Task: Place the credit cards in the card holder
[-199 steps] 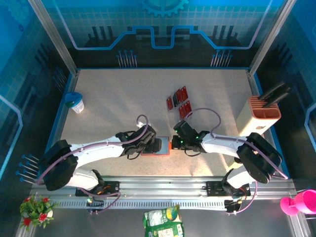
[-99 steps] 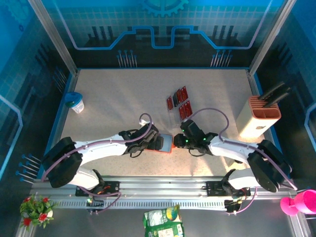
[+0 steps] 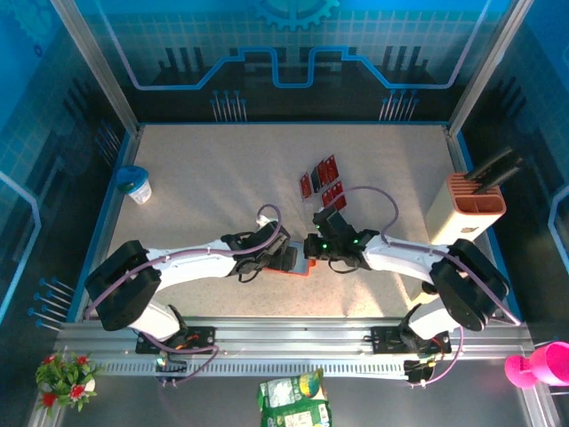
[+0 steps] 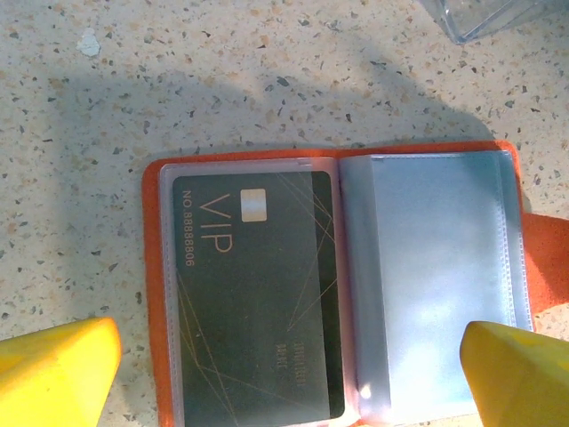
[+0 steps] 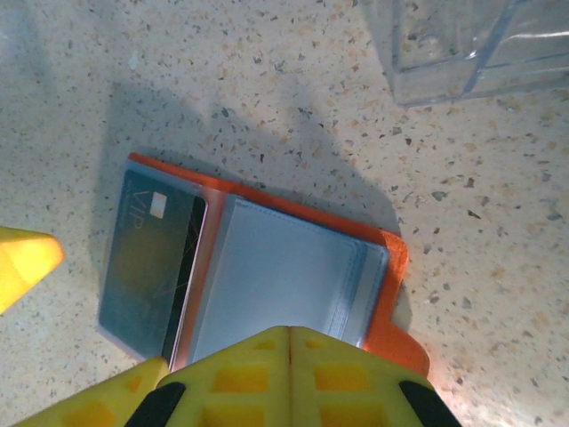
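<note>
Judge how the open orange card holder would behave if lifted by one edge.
Probably floppy: the card holder lies open along a fold, so the free half would likely swing. Likely light, being thin and flat on the table. The black VIP card may slip from its glossy sleeve if tilted.

Speckled table [image 3: 204,178] w/ card holder [image 4: 436,285], cards [image 3: 322,182]

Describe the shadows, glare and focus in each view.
Left wrist: soft shadow on the table above the card holder, pale glare on its empty sleeve, yellow fingertips blurred. Right wrist: similar shadow up-left of the holder, near finger out of focus. Top external: blue-tinted walls, arm shadows faint.
</note>
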